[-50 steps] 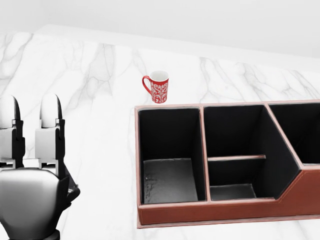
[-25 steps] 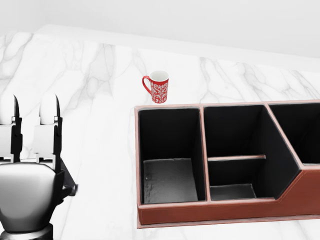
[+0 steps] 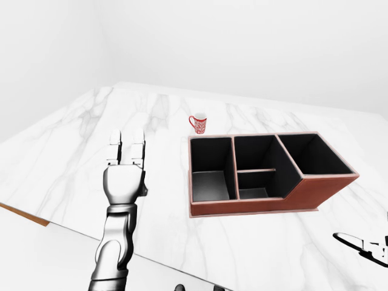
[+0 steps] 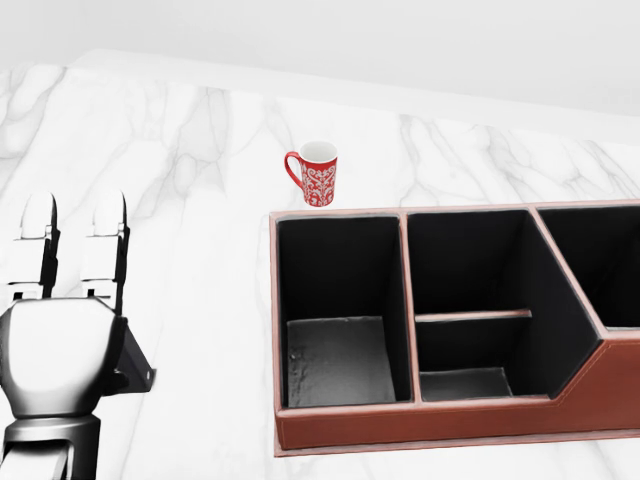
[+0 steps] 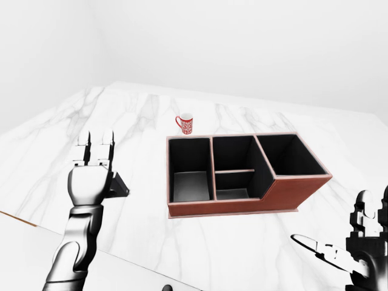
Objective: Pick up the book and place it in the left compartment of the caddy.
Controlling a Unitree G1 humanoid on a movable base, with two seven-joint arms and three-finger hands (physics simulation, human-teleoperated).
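The left hand (image 4: 62, 330) hangs over the white marble surface (image 4: 200, 130), fingers (image 4: 105, 245) straight and open, holding nothing. To its right in the head view stands the brown leather caddy with black compartments (image 4: 440, 425); its left compartment (image 4: 335, 350) is empty. Just above the caddy stands a red patterned mug (image 4: 315, 175). The right hand (image 5: 367, 239) shows at the right-eye view's lower right; its grip cannot be told. A dark book shows partly behind the left hand.

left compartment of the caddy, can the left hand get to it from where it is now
Probably yes. The left hand hovers open over the marble counter by the dark book, to the left of the caddy, with nothing between them. The left compartment is open-topped and empty. No book shows in the hand, though.
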